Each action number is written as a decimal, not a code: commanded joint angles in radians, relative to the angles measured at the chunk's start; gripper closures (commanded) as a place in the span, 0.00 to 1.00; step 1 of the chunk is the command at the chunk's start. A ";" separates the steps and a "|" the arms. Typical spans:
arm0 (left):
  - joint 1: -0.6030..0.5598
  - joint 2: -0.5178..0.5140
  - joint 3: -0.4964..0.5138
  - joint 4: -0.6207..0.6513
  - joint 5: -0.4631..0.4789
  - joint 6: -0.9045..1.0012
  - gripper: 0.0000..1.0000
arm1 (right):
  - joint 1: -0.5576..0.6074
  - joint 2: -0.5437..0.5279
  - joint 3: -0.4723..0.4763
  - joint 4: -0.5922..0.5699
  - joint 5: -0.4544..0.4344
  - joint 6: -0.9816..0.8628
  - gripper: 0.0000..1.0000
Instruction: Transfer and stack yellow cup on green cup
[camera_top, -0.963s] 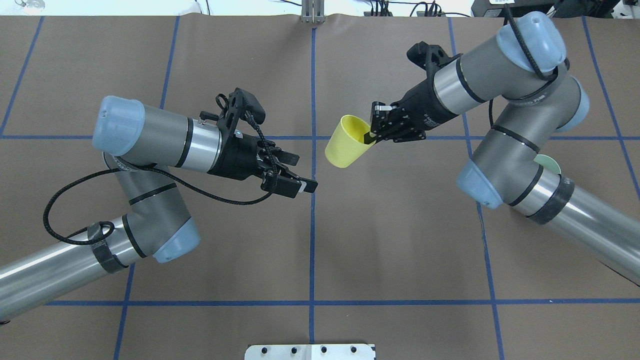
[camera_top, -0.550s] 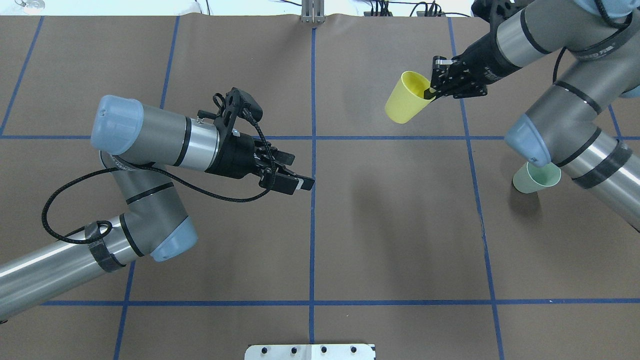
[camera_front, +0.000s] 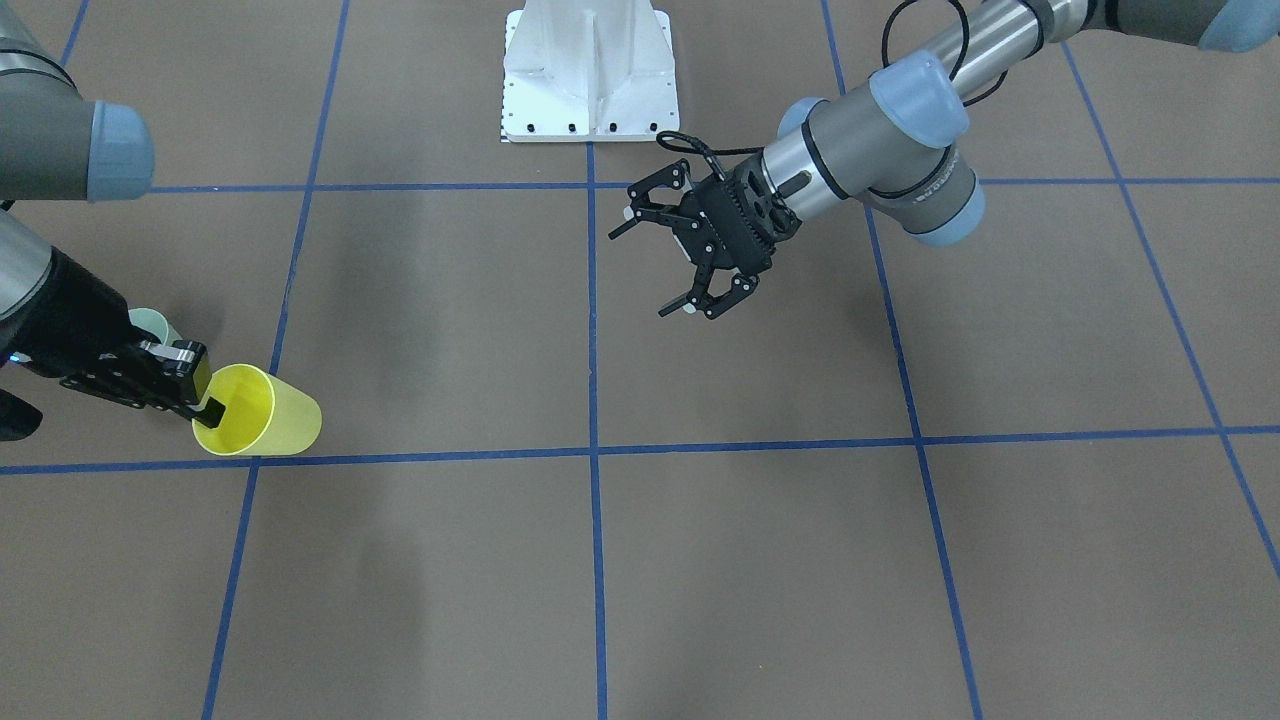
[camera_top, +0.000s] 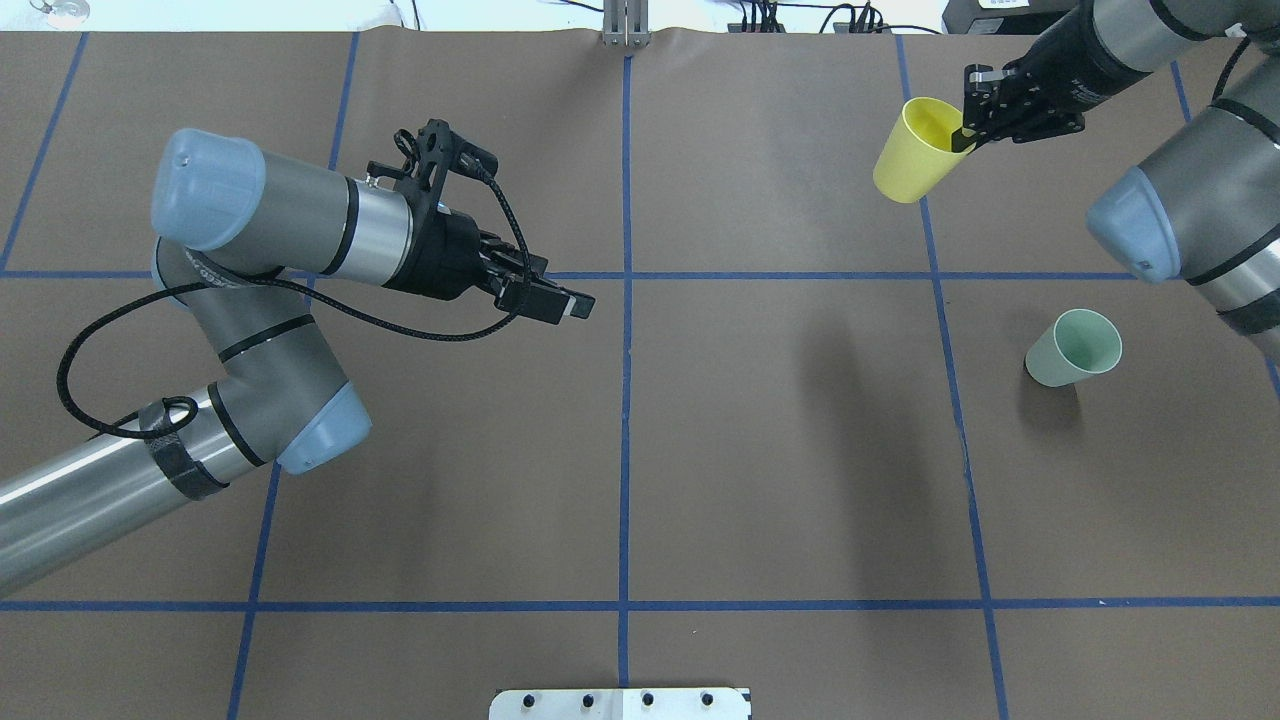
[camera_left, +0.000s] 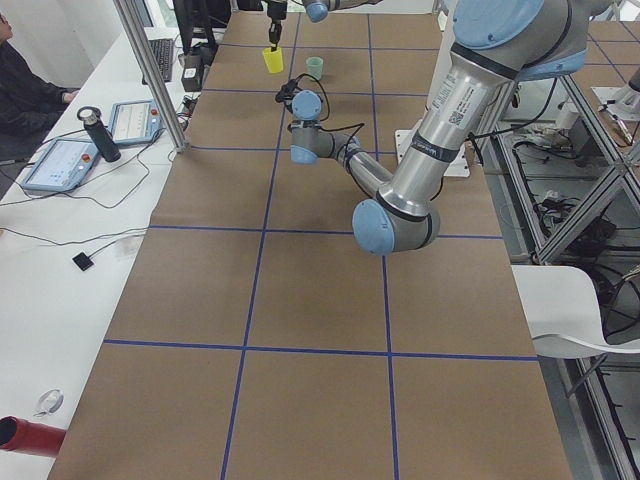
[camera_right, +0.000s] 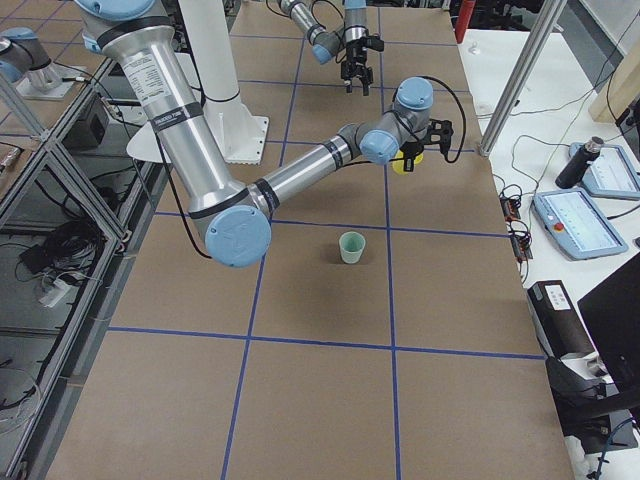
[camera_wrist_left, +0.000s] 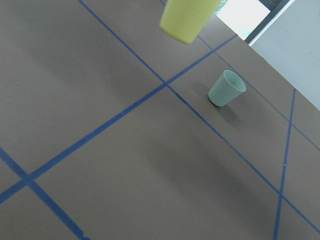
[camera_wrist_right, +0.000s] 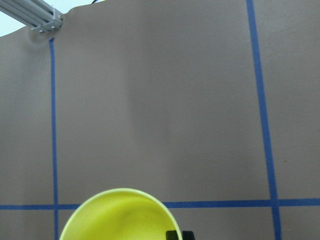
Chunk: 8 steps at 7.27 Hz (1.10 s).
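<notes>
My right arm (camera_top: 1190, 230) has swung from the middle of the overhead view to its upper right corner, carrying the yellow cup (camera_top: 912, 150) tilted and clear of the table (camera_top: 760, 480). My right tool (camera_top: 965, 135) pinches the cup's rim, one finger inside. The sweep has uncovered the green cup (camera_top: 1075, 348), upright at the right middle. My left tool (camera_front: 650, 268), spread and empty, has drawn back slightly. I judge the transfer done; stacking remains.

yellow cup (camera_wrist_left: 187, 19) at top edge, base downward, off the table (camera_wrist_left: 100, 75). green cup (camera_wrist_left: 226, 88) upright past blue tape lines (camera_wrist_left: 125, 115), well apart, casting a shadow.
</notes>
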 joint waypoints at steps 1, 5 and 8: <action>-0.059 -0.001 0.000 0.119 -0.002 0.003 0.00 | 0.002 -0.070 0.093 -0.190 -0.112 -0.211 1.00; -0.195 -0.012 -0.002 0.353 -0.075 0.018 0.00 | 0.010 -0.280 0.269 -0.323 -0.174 -0.482 1.00; -0.249 -0.024 -0.005 0.587 -0.074 0.286 0.00 | 0.013 -0.337 0.281 -0.316 -0.162 -0.549 1.00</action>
